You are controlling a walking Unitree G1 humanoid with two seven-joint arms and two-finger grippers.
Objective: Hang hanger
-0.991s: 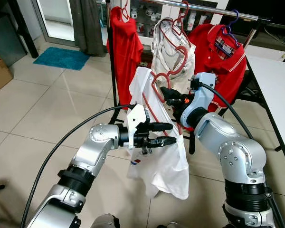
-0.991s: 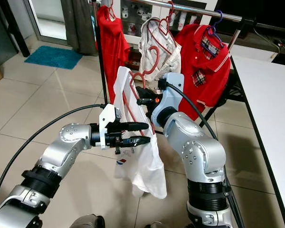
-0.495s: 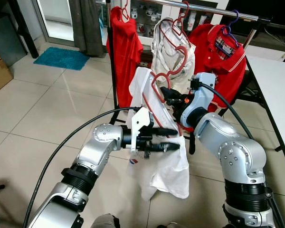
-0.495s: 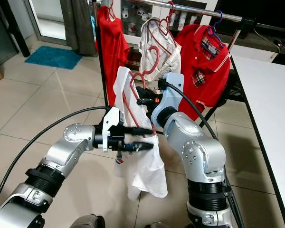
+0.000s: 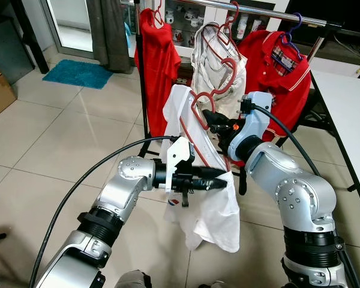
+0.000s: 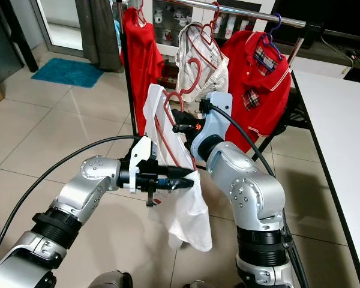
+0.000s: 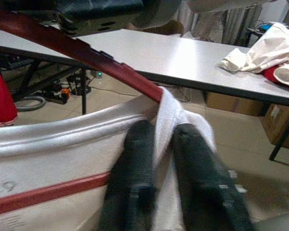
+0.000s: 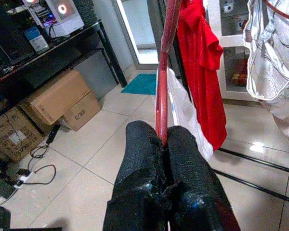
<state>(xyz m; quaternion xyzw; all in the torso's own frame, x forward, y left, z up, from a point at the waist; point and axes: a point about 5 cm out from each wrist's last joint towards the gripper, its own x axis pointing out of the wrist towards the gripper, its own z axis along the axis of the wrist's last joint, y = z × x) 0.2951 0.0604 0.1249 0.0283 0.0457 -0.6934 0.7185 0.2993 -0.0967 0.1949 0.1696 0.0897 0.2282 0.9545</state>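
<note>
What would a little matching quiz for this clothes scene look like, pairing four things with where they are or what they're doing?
Things:
1. left claw
2. right claw
3. plaid-collared red shirt
4. blue mat

States:
A. hanging on the rail
B. lying on the tiled floor
C. pinching the white shirt's fabric
D. shut on the red hanger

Pairs: 1-C, 2-D, 3-A, 4-B

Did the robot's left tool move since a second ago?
Yes. The left tool closed on the white shirt and sits closer to the right arm, which stayed put.
</note>
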